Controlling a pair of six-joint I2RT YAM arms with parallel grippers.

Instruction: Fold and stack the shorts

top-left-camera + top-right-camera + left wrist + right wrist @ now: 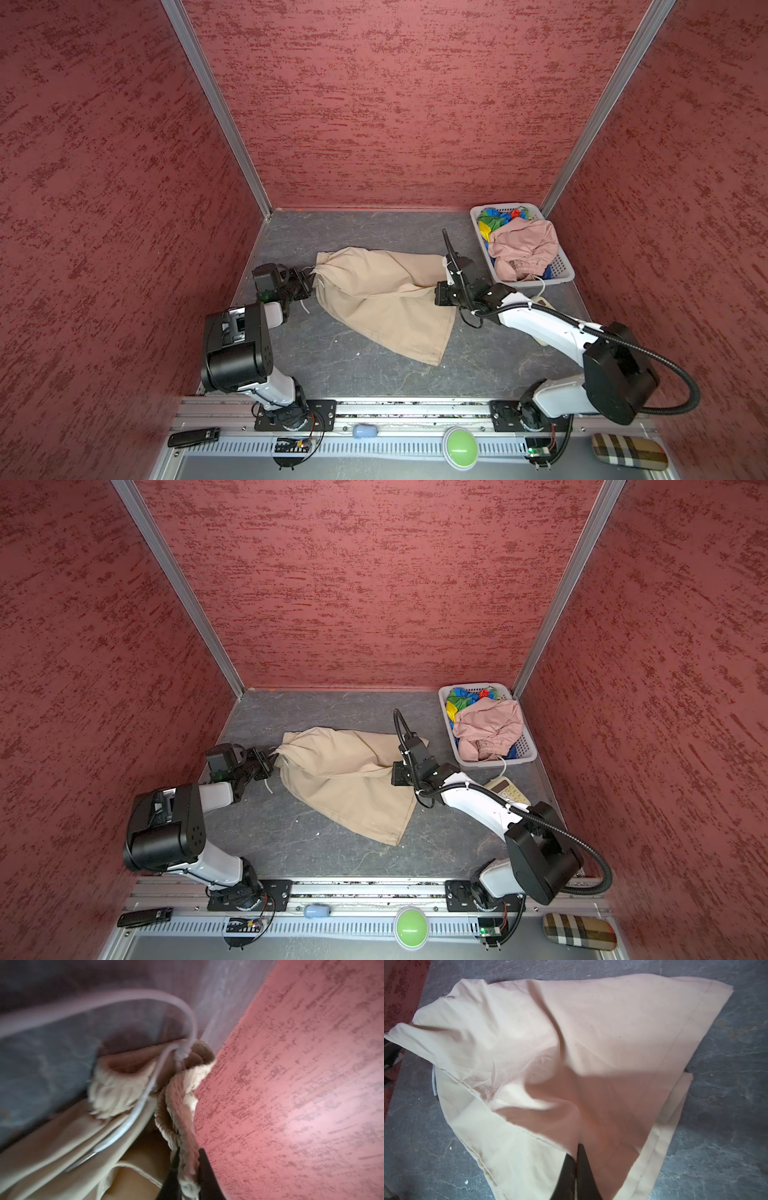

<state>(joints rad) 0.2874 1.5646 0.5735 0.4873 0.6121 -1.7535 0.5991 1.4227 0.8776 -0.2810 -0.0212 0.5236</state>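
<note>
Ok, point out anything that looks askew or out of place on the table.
The beige shorts lie crooked, legs splayed apart, waistband bunched in the shut left end effector. A calculator sits beside the basket, partly under the right arm, unrelated to folding. A white cord dangles over the basket's rim.

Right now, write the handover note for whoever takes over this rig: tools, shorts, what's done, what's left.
Left tool: shut on the gathered waistband of the beige shorts.
Right tool: shut on the same pair, near where the legs meet.
Beige shorts: spread on the table, not folded.
Pink shorts and rainbow shorts: crumpled in the white basket, pink on top.
Done: one pair out of the basket.
Left: fold all three pairs and stack them.
</note>
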